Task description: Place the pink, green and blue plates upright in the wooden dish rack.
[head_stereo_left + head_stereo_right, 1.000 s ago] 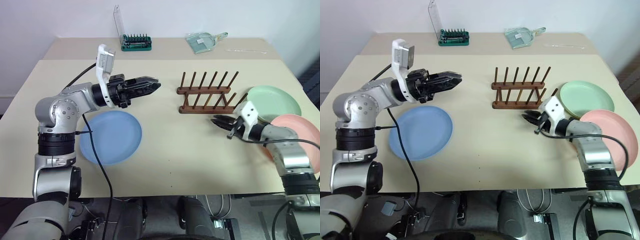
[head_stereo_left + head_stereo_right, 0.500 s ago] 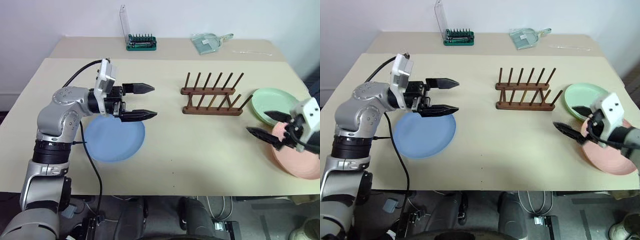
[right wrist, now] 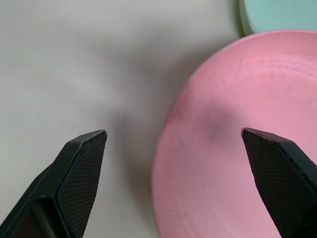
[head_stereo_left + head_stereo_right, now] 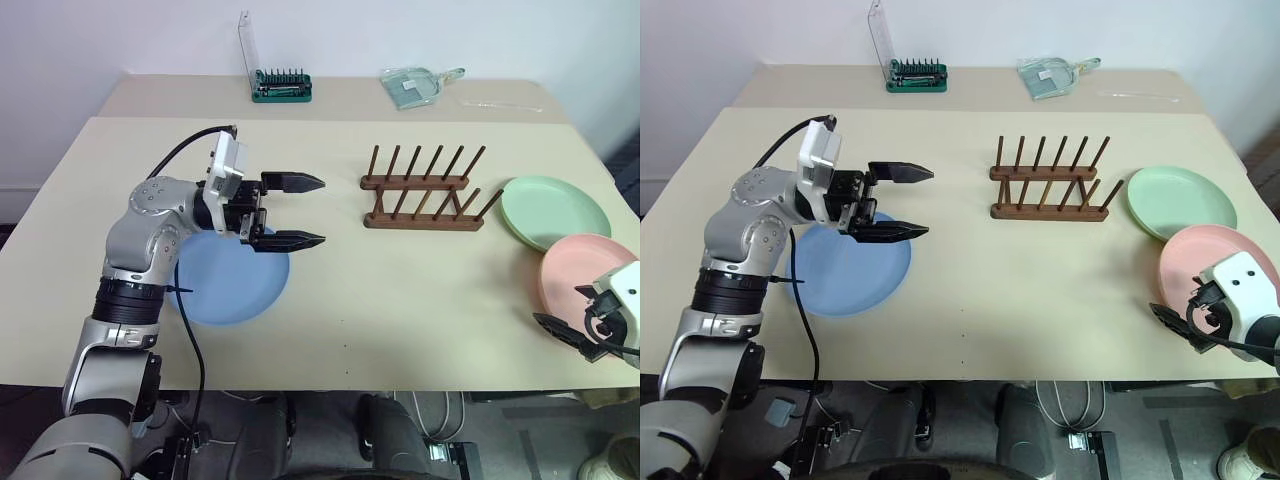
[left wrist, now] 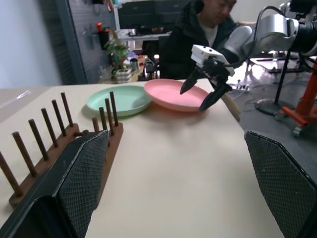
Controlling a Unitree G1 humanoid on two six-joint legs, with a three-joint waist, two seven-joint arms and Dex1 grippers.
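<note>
While all three plates lie flat on counter (image 4: 400, 300), rack (image 4: 425, 190) empty mid-counter. Left hand (image 4: 312, 212) wide open above blue plate (image 4: 225, 290), holding nothing. Right hand (image 3: 173, 144) wide open, empty, over pink plate (image 4: 580, 275) edge; green plate (image 4: 555, 210) just beyond.

We count three plates on the table (image 4: 400, 300): one blue plate (image 4: 225, 290), one green plate (image 4: 555, 211) and one pink plate (image 4: 583, 280). There is one wooden dish rack (image 4: 425, 190), with two rails and six pegs on each, twelve pegs in all. At the far edge we see one green bit case (image 4: 280, 86) and one clear dustpan (image 4: 415, 84). One person (image 5: 208, 29) sits beyond the table in the left wrist view.
</note>
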